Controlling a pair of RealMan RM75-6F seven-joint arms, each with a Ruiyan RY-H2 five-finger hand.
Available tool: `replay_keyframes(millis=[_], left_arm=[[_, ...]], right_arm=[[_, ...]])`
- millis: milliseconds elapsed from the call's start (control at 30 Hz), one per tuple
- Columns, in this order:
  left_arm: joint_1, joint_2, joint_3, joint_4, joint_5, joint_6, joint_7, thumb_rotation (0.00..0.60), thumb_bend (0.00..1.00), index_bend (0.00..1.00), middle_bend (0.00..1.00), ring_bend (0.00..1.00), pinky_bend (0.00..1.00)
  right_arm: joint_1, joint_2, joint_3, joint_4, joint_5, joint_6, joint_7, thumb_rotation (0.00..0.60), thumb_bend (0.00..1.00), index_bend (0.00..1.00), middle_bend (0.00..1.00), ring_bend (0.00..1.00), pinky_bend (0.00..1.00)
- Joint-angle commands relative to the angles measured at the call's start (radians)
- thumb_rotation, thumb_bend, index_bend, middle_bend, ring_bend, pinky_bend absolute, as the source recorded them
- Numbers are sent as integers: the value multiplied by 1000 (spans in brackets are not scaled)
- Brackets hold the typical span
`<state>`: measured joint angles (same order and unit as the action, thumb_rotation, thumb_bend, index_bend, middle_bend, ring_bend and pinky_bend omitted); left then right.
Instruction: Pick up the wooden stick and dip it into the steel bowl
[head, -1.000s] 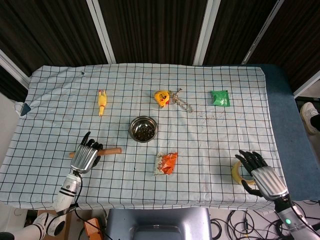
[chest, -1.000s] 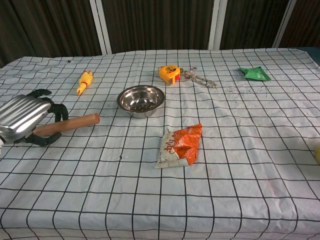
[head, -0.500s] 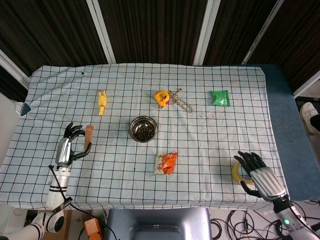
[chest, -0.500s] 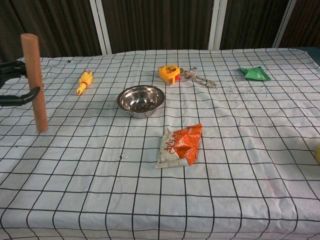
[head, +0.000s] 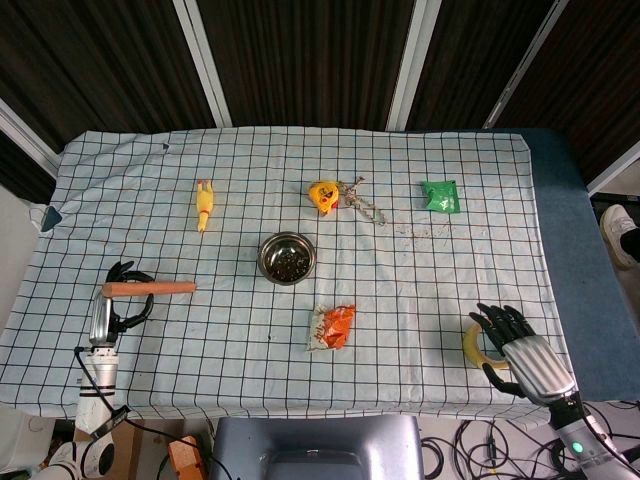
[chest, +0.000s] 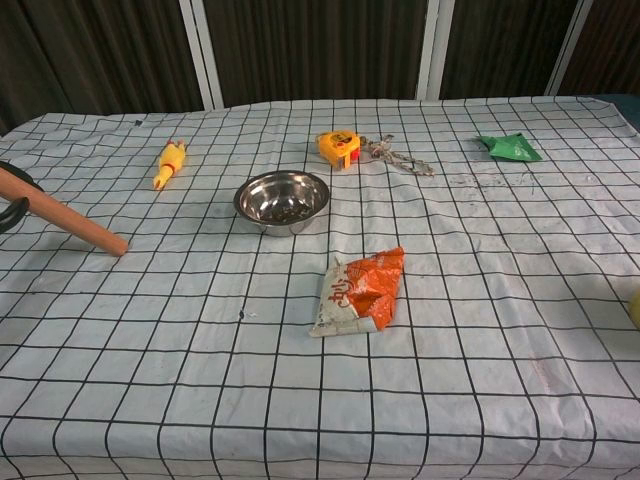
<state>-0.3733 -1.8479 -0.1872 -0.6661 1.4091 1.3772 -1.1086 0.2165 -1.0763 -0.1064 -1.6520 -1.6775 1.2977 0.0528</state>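
The surface (head: 420, 270) under my arms carries a checked cloth (head: 250, 345), and everything listed but the wooden stick lies on it. My left robot hand (head: 105, 310) sits at the near left edge, fingers clamped round the middle of the wooden stick (head: 150, 289); the stick runs away from that hand toward the middle of the surface, its free end low over the cloth in the chest view, whether touching I cannot tell. My right robot hand (head: 522, 350) is at the near right corner, fingers spread and holding nothing, lying over a yellow banana. The steel bowl (head: 286, 258) stands well apart from my left robot hand, beyond the stick's free end and toward the centre, upright, with dark bits inside. An orange snack packet (head: 333, 326) lies nearer to me than the bowl, between my two robot hands. Farther off than the bowl lie a yellow rubber chicken (head: 204, 205), a yellow tape measure (head: 323, 194) just beside a tangle of metal chain (head: 362, 203), and a green packet (head: 440, 195).
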Motion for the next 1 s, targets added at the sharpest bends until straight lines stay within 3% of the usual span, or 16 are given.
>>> replay_keyframes(millis=[33,467,1000], left_arm=[[-2,6,2,-14,3,-10,-23,600,469,506,422,135,19],[-41,101,-25,-162,-6,-71,25,600,460,505,432,134,14],[-78,143,-64,-233,-55,-186,-27,600,463,443,388,120,18]], right_arm=[[0,0,-1,0,-1,-2,-1,600,380,0,0,0,0],[4,-1,-1,-4,7,-25,-11,600,379,0,0,0,0],[3,5,-1,-9,10,-29,-11,600,379,0,0,0,0]])
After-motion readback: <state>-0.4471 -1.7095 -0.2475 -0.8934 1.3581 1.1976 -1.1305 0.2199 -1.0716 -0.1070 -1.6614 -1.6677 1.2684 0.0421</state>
